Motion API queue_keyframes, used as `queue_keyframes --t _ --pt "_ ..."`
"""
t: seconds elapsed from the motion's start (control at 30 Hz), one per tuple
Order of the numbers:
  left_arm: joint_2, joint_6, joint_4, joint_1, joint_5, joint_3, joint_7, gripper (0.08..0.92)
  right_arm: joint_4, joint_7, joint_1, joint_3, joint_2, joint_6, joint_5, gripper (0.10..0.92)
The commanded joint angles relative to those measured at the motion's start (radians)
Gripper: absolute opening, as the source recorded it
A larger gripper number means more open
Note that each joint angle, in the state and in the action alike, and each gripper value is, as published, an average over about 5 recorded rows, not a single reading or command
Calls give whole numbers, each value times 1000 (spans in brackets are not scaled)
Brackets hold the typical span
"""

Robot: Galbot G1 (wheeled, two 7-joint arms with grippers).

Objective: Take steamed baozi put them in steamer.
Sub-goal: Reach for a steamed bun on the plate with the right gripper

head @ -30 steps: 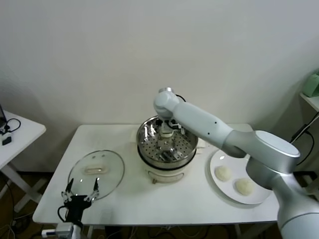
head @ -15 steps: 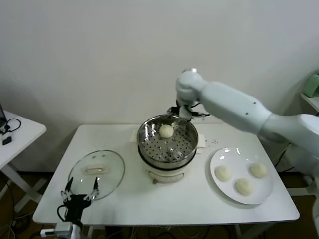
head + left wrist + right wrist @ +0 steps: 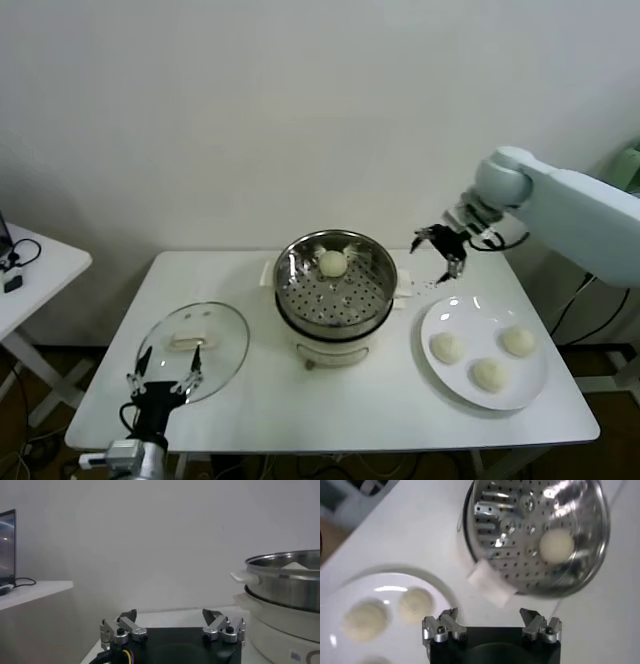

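Since the earlier frame the right pincer (image 3: 441, 252) has swung away from the steamer (image 3: 336, 284) and now hangs to its right, over the worktop (image 3: 330, 400) at the plate's far edge, jaws spread wide and holding nothing. Left of the steamer, the left pincer (image 3: 163, 376) waits open and empty by the glass lid (image 3: 193, 348). One steamed baozi (image 3: 333, 263) lies in the steamer; three baozi (image 3: 447, 347) sit on the plate (image 3: 532, 392) to its right.
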Motion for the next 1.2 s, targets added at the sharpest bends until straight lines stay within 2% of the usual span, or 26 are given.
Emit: queue_keyframes --t 0.03,0.37,0.8,1.2 --pt "6 -9 0 -3 -29 2 3 823 -3 15 -263 112 -144 -116 48 823" --pt "-4 1 2 -1 -28 3 0 823 -71 69 -402 171 -73 -125 -3 823" --pt "-6 1 16 -8 -32 -4 0 823 -183 83 -406 179 42 -117 -35 823" --pt "-6 3 32 -20 -33 -5 -2 823 -227 73 -407 177 75 -114 -47 823"
